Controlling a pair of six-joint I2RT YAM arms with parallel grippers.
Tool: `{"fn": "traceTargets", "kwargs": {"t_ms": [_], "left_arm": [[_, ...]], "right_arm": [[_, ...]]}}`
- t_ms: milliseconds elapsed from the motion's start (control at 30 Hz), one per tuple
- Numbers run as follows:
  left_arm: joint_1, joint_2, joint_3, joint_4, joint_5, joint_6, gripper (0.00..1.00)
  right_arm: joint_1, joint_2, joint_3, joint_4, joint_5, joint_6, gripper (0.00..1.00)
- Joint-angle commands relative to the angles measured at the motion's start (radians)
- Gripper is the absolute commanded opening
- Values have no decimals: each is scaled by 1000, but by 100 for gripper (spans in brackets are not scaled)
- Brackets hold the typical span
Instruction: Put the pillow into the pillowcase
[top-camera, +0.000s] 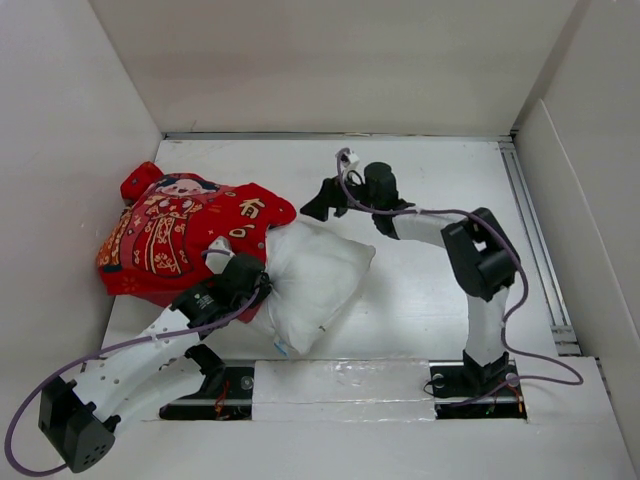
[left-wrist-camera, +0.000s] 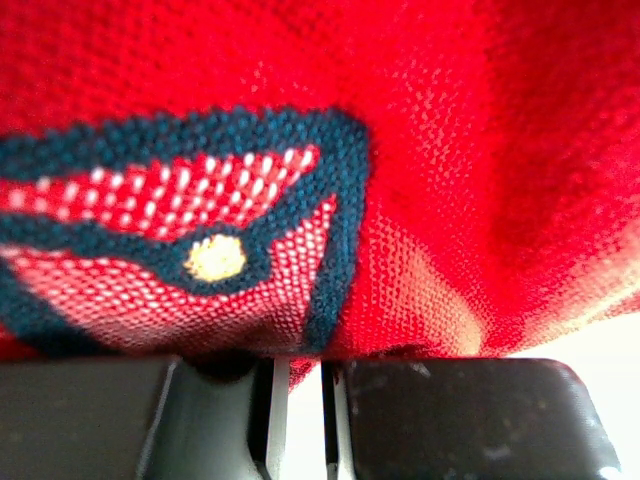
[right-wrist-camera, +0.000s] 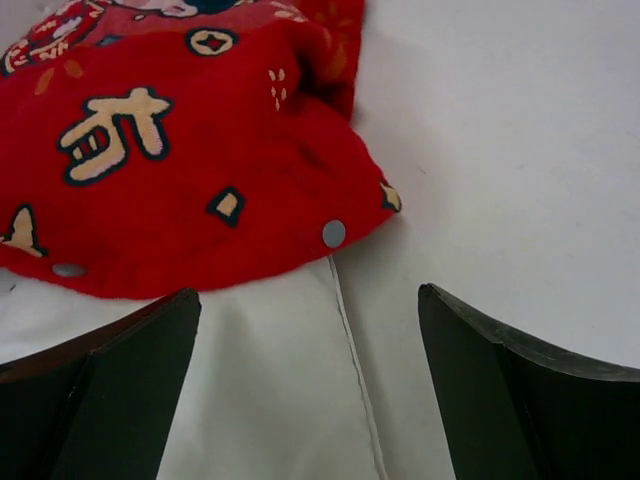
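Top external: insertion step, pillow (top-camera: 312, 278) partly inside pillowcase (top-camera: 165, 228). Left end effector (top-camera: 243, 272) clenched on pillowcase hem; right end effector (top-camera: 325, 198) released w/ pillow beneath, case mouth just ahead. Next, prob.: right grips case edge to pull it over pillow.

The red case (top-camera: 175, 232), printed with a robed cartoon figure and gold characters, lay crumpled on the left. The plump white pillow (top-camera: 318, 282) lay slantwise just right of it, its upper-left end covered by the case's edge.
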Motion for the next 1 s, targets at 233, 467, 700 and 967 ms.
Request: {"fn": "traceTargets", "kwargs": {"t_ms": [233,467,700,967], "left_arm": [[8,6,-22,-42,-16,33,0],[8,93,-23,102,79,162,0],[8,255,148,220,56,329,0],[8,553,501,124,-137,340,0]], "right_arm": [[81,221,203,74,-302,142,83],[3,255,-39,1052,-445,841,0],[-237,-37,-370,770,-274,682,0],[-255,-535,-444,-71,121,259,0]]}}
